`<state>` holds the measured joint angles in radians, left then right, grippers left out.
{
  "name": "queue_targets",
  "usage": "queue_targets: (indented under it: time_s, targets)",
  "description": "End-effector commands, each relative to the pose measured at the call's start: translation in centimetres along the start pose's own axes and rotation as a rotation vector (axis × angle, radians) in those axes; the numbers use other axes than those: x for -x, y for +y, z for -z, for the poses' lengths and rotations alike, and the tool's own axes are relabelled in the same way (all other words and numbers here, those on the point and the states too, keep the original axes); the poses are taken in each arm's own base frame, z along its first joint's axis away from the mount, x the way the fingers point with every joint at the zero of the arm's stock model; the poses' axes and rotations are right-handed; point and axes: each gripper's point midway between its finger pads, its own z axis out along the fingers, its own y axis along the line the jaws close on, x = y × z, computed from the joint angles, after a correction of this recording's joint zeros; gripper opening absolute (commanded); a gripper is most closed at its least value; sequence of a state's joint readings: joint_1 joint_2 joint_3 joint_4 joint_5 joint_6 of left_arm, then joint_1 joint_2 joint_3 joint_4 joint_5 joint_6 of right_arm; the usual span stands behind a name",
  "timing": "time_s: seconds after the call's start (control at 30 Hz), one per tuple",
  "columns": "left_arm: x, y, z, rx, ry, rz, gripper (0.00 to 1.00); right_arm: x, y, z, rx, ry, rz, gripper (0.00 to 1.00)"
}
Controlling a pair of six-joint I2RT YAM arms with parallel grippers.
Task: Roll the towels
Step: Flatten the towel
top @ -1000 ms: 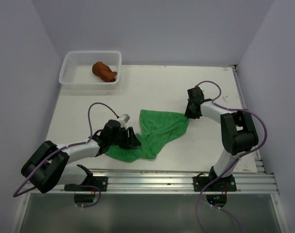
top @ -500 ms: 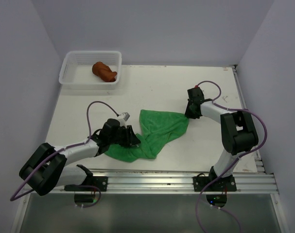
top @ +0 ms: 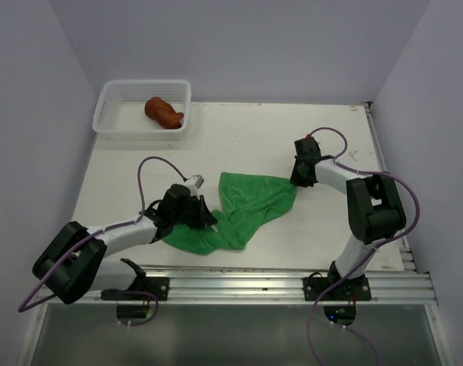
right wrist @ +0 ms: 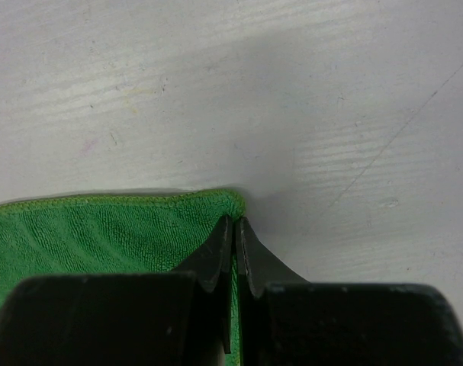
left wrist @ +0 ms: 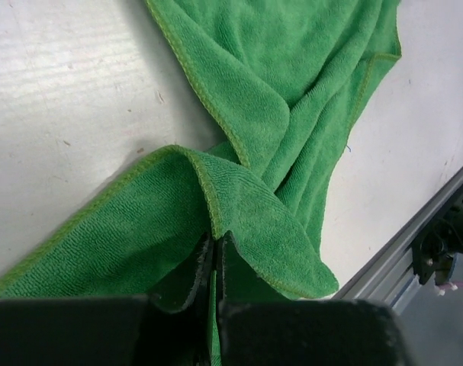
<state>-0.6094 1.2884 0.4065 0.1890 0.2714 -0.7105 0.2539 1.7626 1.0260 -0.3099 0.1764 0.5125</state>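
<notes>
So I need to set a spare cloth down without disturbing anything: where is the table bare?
Bare: the far middle, between the basket and the right claw, beyond the green towel; also the strip between basket and left claw. Crowded: the near centre, where both claws pinch the green towel.

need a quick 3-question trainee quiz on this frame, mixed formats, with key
1. True or false: the rust-brown towel lies inside the white basket.
2. The left jaws are: A) open, holding nothing; B) shut on a fold of the green towel; C) shut on the basket rim.
3. Short answer: what do the right jaws hold?

Key: 1 true; 2 B; 3 a corner of the green towel.
</notes>
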Motion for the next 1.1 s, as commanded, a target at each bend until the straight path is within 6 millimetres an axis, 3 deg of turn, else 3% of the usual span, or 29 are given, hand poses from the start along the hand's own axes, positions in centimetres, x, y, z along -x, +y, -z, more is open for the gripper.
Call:
queue_targets:
  time_s: [0.0, 0.17, 0.27, 0.3, 0.37, 0.4, 0.53, 0.63, 0.77, 0.83, 0.9, 1.0, 1.07]
  targets:
    - [2.7, -0.1, 0.3, 0.063, -0.059, -0.046, 0.0, -3.5, -2.2, 0.7, -0.058, 0.121, 0.026, 0.0]
    - [6.5, 0.2, 2.2, 0.094, -0.133, -0.039, 0.0, -2.6, -2.0, 1.9, -0.046, 0.107, -0.015, 0.0]
    - [10.3, 1.0, 4.6, 0.108, -0.21, -0.014, 0.0, -1.2, -2.0, 3.2, -0.034, 0.071, -0.041, 0.0]
    - [12.4, 1.3, 5.8, 0.129, -0.252, -0.003, 0.0, -0.6, -1.7, 3.8, -0.01, 0.061, -0.064, 0.0]
    - [15.5, 0.6, 7.2, 0.132, -0.307, -0.031, 0.0, 1.1, -1.1, 4.6, 0.041, 0.051, -0.156, 0.0]
    - [16.2, 1.5, 7.5, 0.161, -0.308, -0.009, 0.0, 1.7, -0.6, 5.0, 0.072, 0.052, -0.181, 0.0]
    - [20.0, 1.0, 8.9, 0.103, -0.366, 0.036, 0.0, 5.7, 1.5, 8.3, 0.149, -0.012, -0.226, 0.0]
    - [23.3, 0.7, 11.0, 0.075, -0.432, 0.052, 0.0, 8.8, 1.3, 10.9, 0.142, -0.082, -0.247, 0.0]
    - [28.1, -0.4, 15.1, 0.061, -0.527, 0.053, 0.0, 13.2, -0.4, 15.8, 0.106, -0.211, -0.303, 0.0]
    - [29.4, -0.6, 16.7, 0.049, -0.562, 0.063, 0.0, 15.1, -1.5, 17.9, 0.097, -0.272, -0.348, 0.0]
    - [30.9, 0.0, 18.7, 0.056, -0.608, 0.081, 0.0, 15.8, -2.7, 19.5, 0.072, -0.302, -0.38, 0.0]
    - [31.1, 0.7, 20.1, 0.053, -0.632, 0.111, 0.0, 16.3, -4.1, 20.9, 0.066, -0.326, -0.423, 0.0]
    - [30.2, 1.5, 19.8, 0.058, -0.623, 0.131, 0.0, 15.7, -4.7, 20.7, 0.057, -0.308, -0.428, 0.0]
